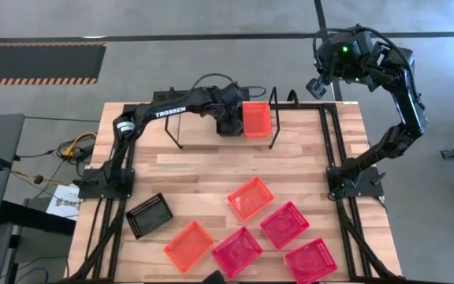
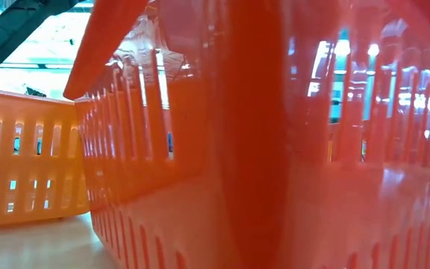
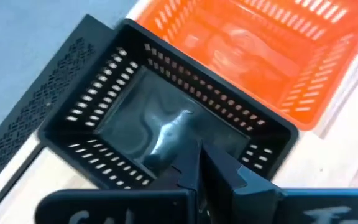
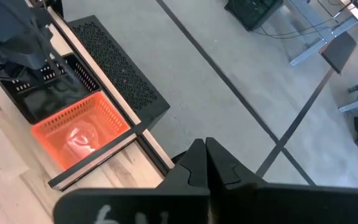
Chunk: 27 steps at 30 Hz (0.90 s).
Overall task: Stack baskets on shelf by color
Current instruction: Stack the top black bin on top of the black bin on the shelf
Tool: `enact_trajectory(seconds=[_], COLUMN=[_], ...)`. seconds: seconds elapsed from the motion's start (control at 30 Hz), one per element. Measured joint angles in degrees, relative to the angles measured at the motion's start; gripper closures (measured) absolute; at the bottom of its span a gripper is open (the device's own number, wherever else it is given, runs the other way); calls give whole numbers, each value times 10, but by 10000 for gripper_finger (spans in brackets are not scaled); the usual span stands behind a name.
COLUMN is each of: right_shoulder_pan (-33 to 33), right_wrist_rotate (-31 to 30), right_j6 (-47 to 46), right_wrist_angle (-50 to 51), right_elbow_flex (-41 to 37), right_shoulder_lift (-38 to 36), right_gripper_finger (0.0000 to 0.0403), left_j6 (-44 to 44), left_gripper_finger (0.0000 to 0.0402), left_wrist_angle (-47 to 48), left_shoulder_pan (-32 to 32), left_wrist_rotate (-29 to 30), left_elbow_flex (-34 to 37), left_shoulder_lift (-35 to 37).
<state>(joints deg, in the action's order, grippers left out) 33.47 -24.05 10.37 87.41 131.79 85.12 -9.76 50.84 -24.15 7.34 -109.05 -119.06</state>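
Observation:
The shelf stands at the table's far edge. On it sit a black basket and, to its right, an orange basket; the right wrist view shows both, black basket and orange basket. My left gripper is shut and points down into the black basket, hiding it in the high view. My right gripper is shut, raised beyond the table's far right corner over the floor. A black basket, two orange baskets and three red baskets rest on the table. My left gripper comes from above with its shut fingers over the black basket's floor, near one long wall. I cannot tell whether the fingertips touch the basket. The basket rests upright on the shelf.
The shelf's black wire uprights stand at its two ends. A red basket and an orange basket stand close before the low camera and block its view. Bare tabletop lies between the shelf and the loose baskets.

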Motion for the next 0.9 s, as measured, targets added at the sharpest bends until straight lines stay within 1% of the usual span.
enact_trajectory(seconds=[0.13, 0.3, 0.57, 0.9], right_shoulder_pan=[0, 0, 0, 0], right_wrist_rotate=[0, 0, 0, 0], right_j6=[1, 2, 2, 6], right_wrist_angle=[0, -1, -8, -8], right_elbow_flex=[0, 0, 0, 0], right_shoulder_lift=[0, 0, 0, 0], right_gripper_finger=[402, 402, 402, 402], left_j6=[1, 1, 5, -4], left_gripper_finger=[401, 401, 401, 401], left_wrist_angle=[-23, -22, -23, 41], left_shoulder_pan=[6, 13, 14, 26], left_wrist_rotate=[-5, -4, 5, 16], left_elbow_flex=[29, 57, 60, 61], left_shoulder_lift=[-1, -2, -2, -2])
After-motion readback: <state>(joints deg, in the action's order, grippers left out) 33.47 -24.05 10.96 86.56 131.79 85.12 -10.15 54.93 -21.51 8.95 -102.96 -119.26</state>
